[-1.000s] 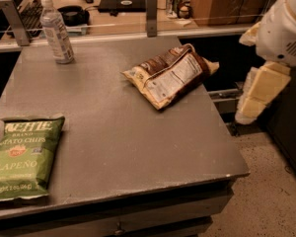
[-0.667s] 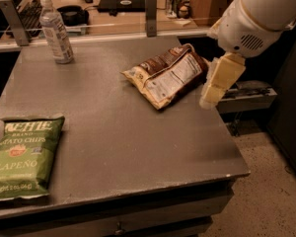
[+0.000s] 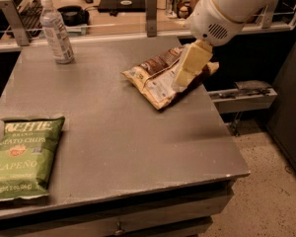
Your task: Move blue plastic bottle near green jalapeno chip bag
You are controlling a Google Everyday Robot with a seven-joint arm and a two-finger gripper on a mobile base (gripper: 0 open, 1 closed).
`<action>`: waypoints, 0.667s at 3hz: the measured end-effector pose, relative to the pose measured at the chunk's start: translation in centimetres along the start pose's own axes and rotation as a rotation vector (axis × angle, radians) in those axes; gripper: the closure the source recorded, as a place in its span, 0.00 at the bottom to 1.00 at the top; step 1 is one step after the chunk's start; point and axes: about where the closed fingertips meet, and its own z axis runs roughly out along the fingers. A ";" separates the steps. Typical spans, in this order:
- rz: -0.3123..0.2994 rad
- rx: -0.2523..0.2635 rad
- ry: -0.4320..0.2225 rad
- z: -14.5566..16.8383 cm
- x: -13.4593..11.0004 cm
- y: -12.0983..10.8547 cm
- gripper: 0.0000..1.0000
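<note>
The blue plastic bottle (image 3: 55,31) stands upright at the table's far left corner; it is clear, with a white cap and a pale label. The green jalapeno chip bag (image 3: 20,157) lies flat at the near left edge of the table. My gripper (image 3: 190,68) hangs from the white arm (image 3: 227,9) over the right side of the table, above the brown and cream bag. It is far to the right of the bottle and holds nothing that I can see.
A brown and cream chip bag (image 3: 160,78) with a white nutrition panel lies at the table's (image 3: 123,137) right middle, partly under the gripper. A rail with posts (image 3: 150,6) runs behind the far edge. A desk with cans and a keyboard stands beyond it.
The arm has swung left from beyond the table's right edge and now hangs over the brown and cream bag. The bottle and both bags have not moved.
</note>
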 end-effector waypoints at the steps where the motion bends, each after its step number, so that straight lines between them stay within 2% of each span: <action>1: 0.012 0.009 -0.081 0.9 -1.6 -0.8 0.00; 2: 0.014 0.024 -0.331 4.6 -9.5 -3.8 0.00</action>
